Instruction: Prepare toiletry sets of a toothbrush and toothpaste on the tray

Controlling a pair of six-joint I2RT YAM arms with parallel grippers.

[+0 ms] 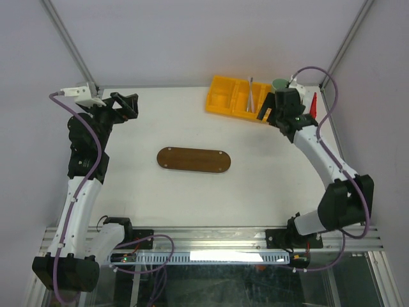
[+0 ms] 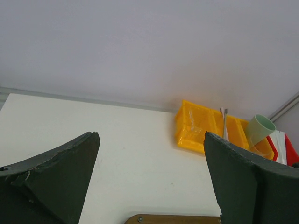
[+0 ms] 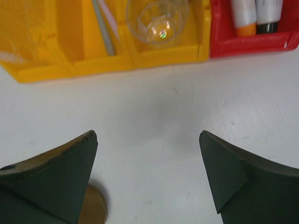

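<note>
The dark-brown oval tray point(image 1: 193, 160) lies bare at the middle of the table; its far edge point(image 2: 173, 219) shows in the left wrist view and one rounded end point(image 3: 96, 207) in the right wrist view. Slim grey toothbrushes point(image 1: 251, 93) point(image 3: 103, 28) stand in the yellow bin's middle compartment. Two white toothpaste tubes point(image 3: 244, 14) lie in the red bin. My right gripper point(image 1: 266, 114) point(image 3: 148, 133) hangs open just in front of the bins, holding nothing. At the far left, well away from the tray, my left gripper point(image 1: 131, 105) point(image 2: 151, 134) is open and holds nothing.
The yellow divided bin point(image 1: 233, 96) sits at the back right, with a clear glass point(image 3: 158, 21) in one compartment. A mint-green cup point(image 1: 280, 84) point(image 2: 259, 128) is beside it, and the small red bin point(image 1: 313, 102) point(image 3: 252, 42) is further right. Frame posts rise at the back corners.
</note>
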